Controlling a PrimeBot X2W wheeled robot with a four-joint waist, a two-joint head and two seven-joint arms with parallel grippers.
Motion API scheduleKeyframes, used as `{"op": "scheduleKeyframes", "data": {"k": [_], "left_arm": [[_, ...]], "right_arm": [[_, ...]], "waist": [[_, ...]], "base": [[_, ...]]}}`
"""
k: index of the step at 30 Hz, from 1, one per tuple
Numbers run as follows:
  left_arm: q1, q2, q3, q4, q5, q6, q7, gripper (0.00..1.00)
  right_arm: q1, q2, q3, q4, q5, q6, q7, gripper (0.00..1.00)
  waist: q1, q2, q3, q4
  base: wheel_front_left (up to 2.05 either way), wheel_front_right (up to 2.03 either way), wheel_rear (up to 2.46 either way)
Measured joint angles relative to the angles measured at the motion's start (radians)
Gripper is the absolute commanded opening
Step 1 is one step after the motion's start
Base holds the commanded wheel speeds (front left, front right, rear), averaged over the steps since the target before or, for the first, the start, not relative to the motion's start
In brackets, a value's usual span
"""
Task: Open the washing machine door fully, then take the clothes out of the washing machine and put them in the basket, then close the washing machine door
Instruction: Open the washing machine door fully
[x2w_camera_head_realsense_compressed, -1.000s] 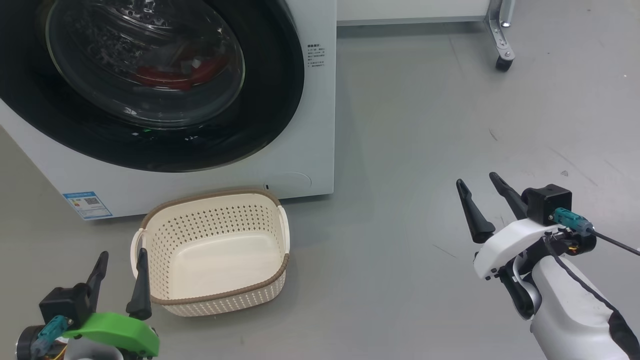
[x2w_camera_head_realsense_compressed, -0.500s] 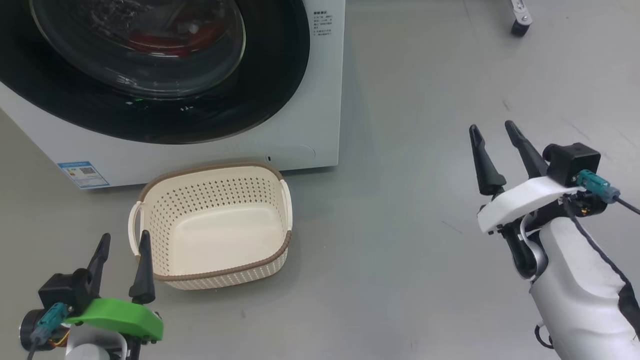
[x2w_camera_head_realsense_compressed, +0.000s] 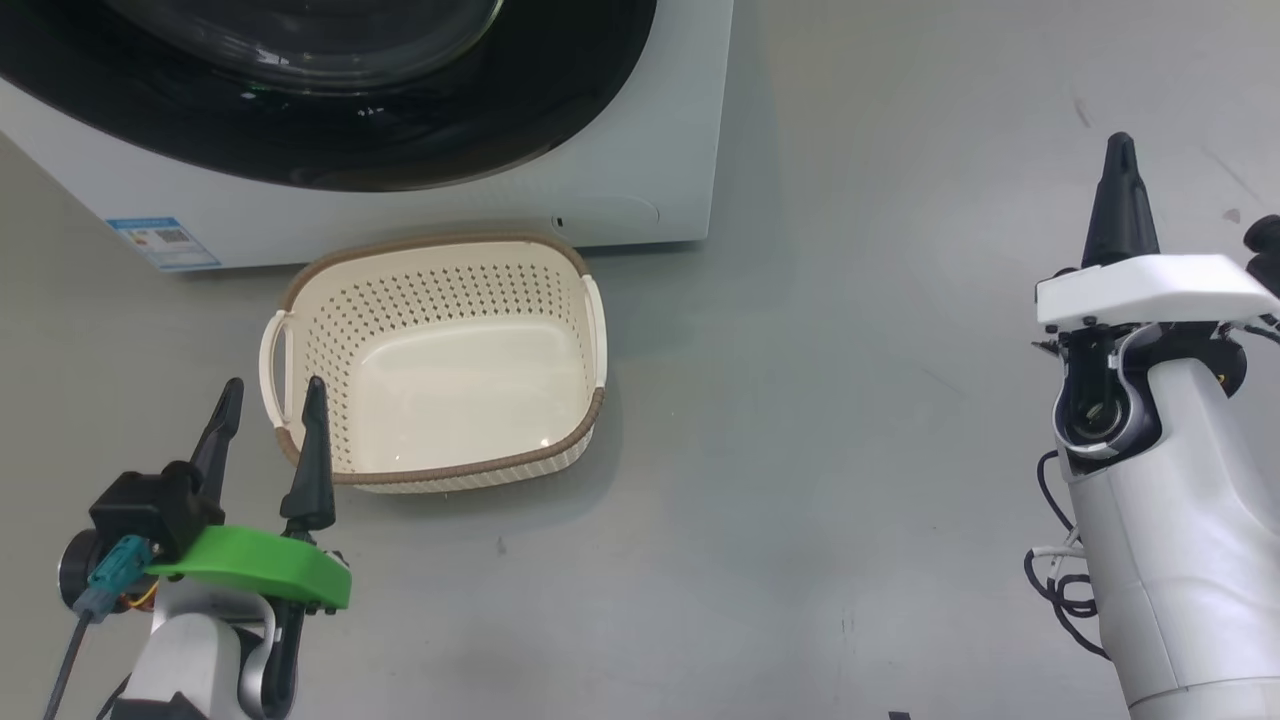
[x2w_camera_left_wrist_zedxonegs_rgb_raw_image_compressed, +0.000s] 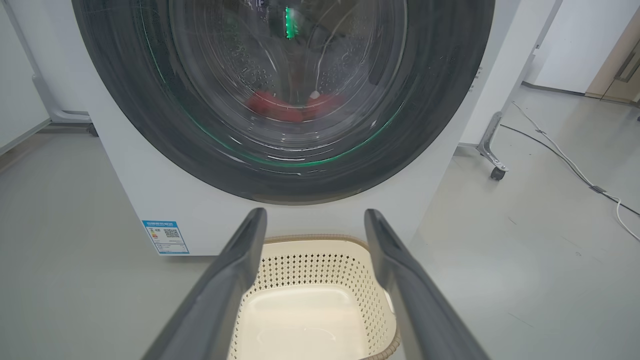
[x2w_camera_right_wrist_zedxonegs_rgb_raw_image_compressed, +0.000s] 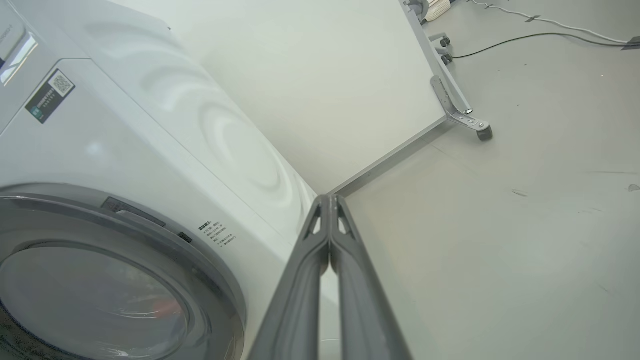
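The washing machine (x2w_camera_head_realsense_compressed: 650, 120) fills the upper left, its black-rimmed door (x2w_camera_head_realsense_compressed: 400, 150) lying flat against the front. Through the door glass (x2w_camera_left_wrist_zedxonegs_rgb_raw_image_compressed: 280, 60) in the left wrist view, the red clothes (x2w_camera_left_wrist_zedxonegs_rgb_raw_image_compressed: 272, 105) lie low in the drum. On the floor before the machine stands the cream basket (x2w_camera_head_realsense_compressed: 430, 242), with nothing in it. My left gripper (x2w_camera_head_realsense_compressed: 275, 385) hovers open at the basket's near left corner; its two fingers frame the basket rim (x2w_camera_left_wrist_zedxonegs_rgb_raw_image_compressed: 310, 238). My right gripper (x2w_camera_head_realsense_compressed: 1120, 150) is raised at the far right, shut on nothing, its fingers pressed together (x2w_camera_right_wrist_zedxonegs_rgb_raw_image_compressed: 328, 200) beside the machine's right side (x2w_camera_right_wrist_zedxonegs_rgb_raw_image_compressed: 150, 125).
Grey floor spreads to the right of the machine and basket. A white panel on a metal caster foot (x2w_camera_right_wrist_zedxonegs_rgb_raw_image_compressed: 460, 112) stands behind the machine, with cables (x2w_camera_right_wrist_zedxonegs_rgb_raw_image_compressed: 550, 35) across the floor beyond it. A blue label (x2w_camera_left_wrist_zedxonegs_rgb_raw_image_compressed: 165, 236) marks the machine's lower left front.
The head camera has tilted down, so machine and basket shifted in view. My right gripper rose, turned and went from open to shut. The left gripper stayed open.
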Motion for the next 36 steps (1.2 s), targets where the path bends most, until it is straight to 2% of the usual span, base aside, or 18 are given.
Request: {"op": "scheduleKeyframes", "data": {"k": [6, 14, 26, 36], "left_arm": [[-0.042, -0.007, -0.033, -0.017, -0.007, 0.0, -0.002, 1.0], [-0.087, -0.02, -0.071, -0.036, -0.035, 0.0, -0.003, 1.0], [-0.157, -0.029, -0.131, -0.05, -0.065, 0.0, -0.003, 1.0], [-0.196, -0.038, -0.157, -0.055, -0.082, 0.0, -0.003, 1.0]], "right_arm": [[-0.064, -0.001, -0.02, 0.005, 0.091, 0.009, 0.002, 0.0], [-0.204, 0.001, -0.05, 0.001, 0.27, 0.013, 0.095, 0.0], [-0.429, -0.003, -0.007, 0.001, 0.384, 0.016, 0.268, 0.0], [-0.546, -0.006, 0.028, 0.017, 0.475, 0.021, 0.401, 0.0]], "waist": [[0.0, 0.0, 0.062, 0.032], [0.0001, 0.0, 0.15, 0.081], [0.0, 0.0, 0.29, 0.156], [0.0, 0.0, 0.354, 0.208]], "base": [[0.0, 0.0, 0.0], [0.0, 0.0, 0.0], [0.0, 0.0, 0.0], [0.0, 0.0, 0.0]]}}
